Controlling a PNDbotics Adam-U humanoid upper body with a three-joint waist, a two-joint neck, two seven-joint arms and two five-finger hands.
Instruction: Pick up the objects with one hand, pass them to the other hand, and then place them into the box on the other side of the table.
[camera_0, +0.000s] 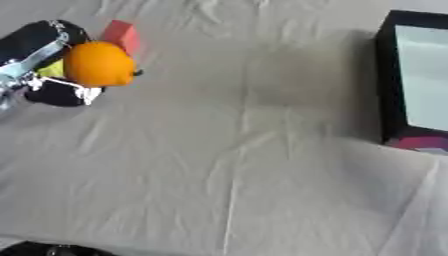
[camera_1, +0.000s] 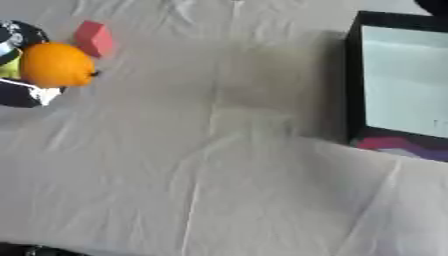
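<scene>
A round, bright orange fruit (camera_0: 99, 64) with a small dark stem nub on its right side sits at the far left of the scene, held in the robot's left hand (camera_0: 44, 65). The black fingers (camera_0: 59, 95) curl round the fruit from above and below, with silver joints showing beside it, so the fruit is held at the fingertips. A sliver of yellow-green (camera_0: 52, 69) shows between the fruit and the hand; what it belongs to cannot be made out.

Just behind the fruit, toward its upper right, lies a red block with flat faces (camera_1: 94, 37), resting on the cloth and partly hidden by the fruit in the left eye view.

Everything rests on a worktop covered with a creased, pale beige cloth (camera_0: 227, 165), with long folds running down the middle.

Well apart from the fruit, at the right edge, stands an open rectangular box with black walls and a pale, whitish inside (camera_1: 353, 80). Its near wall carries a pink and purple print. It casts a soft shadow on the cloth to its left.

A dark shape (camera_0: 61, 249) shows at the bottom left edge. A bit of the right hand appears at the top right corner of the right eye view.
</scene>
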